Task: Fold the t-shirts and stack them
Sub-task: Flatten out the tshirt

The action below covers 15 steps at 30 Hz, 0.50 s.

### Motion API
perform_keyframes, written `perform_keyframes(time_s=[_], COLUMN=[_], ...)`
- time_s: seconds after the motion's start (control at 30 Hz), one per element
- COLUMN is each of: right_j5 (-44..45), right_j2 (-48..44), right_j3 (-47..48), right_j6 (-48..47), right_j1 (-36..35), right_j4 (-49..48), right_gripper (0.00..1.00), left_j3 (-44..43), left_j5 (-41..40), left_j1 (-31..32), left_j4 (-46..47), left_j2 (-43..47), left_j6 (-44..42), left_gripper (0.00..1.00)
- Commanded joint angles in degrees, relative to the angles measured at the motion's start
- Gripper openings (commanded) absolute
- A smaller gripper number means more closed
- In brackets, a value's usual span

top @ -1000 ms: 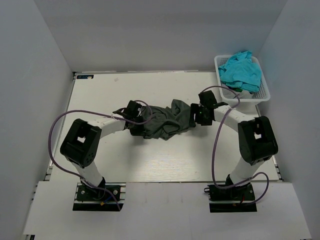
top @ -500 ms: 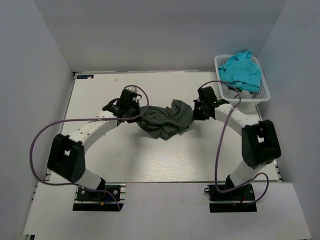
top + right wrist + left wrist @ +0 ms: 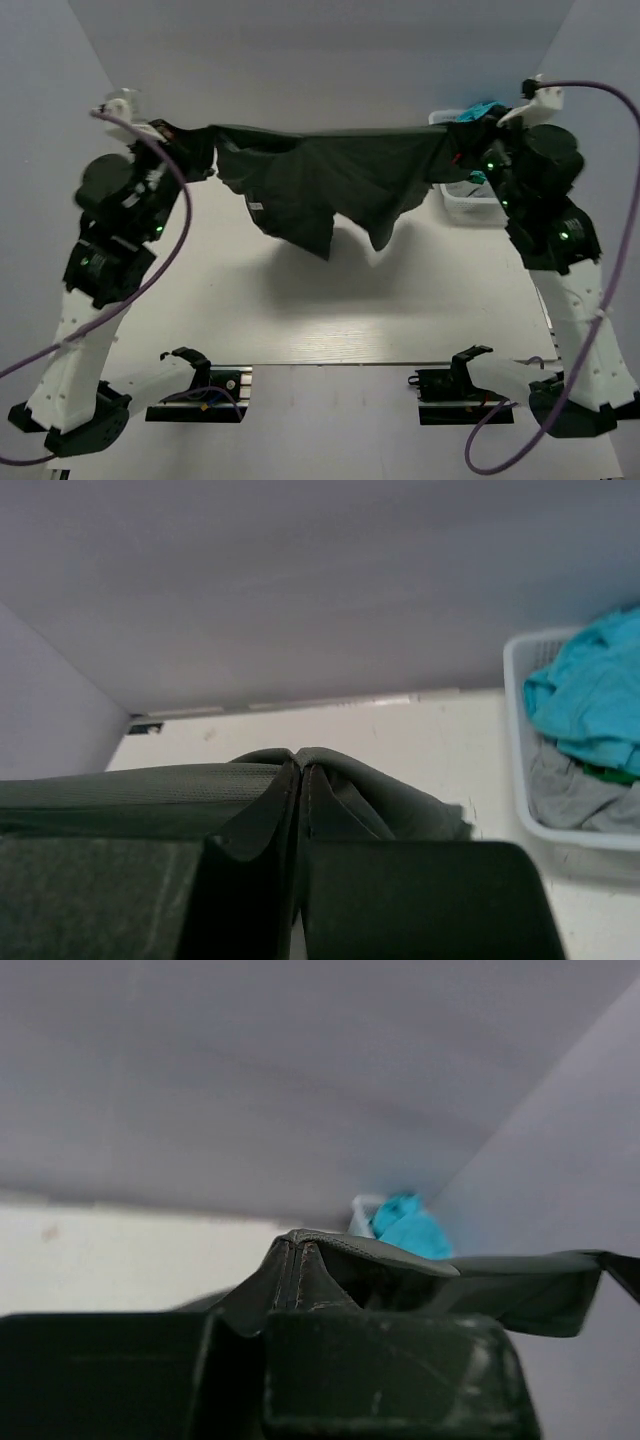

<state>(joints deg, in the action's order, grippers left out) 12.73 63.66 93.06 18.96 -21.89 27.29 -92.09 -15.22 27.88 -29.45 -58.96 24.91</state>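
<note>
From above, the charcoal t-shirt (image 3: 340, 180) hangs stretched over the desk (image 3: 300, 320), your left claw (image 3: 190, 150) and right claw (image 3: 462, 152) each clamped on one end. The right wrist view shows you the turquoise t-shirt (image 3: 590, 700) in its basket (image 3: 516, 740), mostly hidden from above.

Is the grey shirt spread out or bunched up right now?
Spread. The grey t-shirt hangs stretched between the left end effector and right end effector, top edge taut, lower part drooping above the table.

Soft, even light casts a faint shadow on the table (image 3: 300, 330), and both wrist views blur up close
</note>
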Motion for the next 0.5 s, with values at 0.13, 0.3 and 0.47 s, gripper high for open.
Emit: perform_keyframes(time_s=[0.13,0.3,0.47], right_j5=[-8.59,-14.31,-16.86], right_j2=[-9.76,-13.55,-14.70], right_j3=[11.53,15.75,16.63], right_j6=[-4.46,-5.07,-4.99], right_j1=[0.18,0.09,0.18], right_j4=[0.40,0.31,0.84], right_gripper=[0.00,0.00,0.00], left_j3=[-10.12,-16.44,-20.14], left_j5=[16.51,20.23,16.54], left_j1=[-0.46,-0.98,-0.98], left_j4=[3.17,2.21,-1.22], left_j2=[8.50,10.18,9.30], left_j6=[-4.16,-3.64,-3.02], left_gripper=[0.00,0.00,0.00])
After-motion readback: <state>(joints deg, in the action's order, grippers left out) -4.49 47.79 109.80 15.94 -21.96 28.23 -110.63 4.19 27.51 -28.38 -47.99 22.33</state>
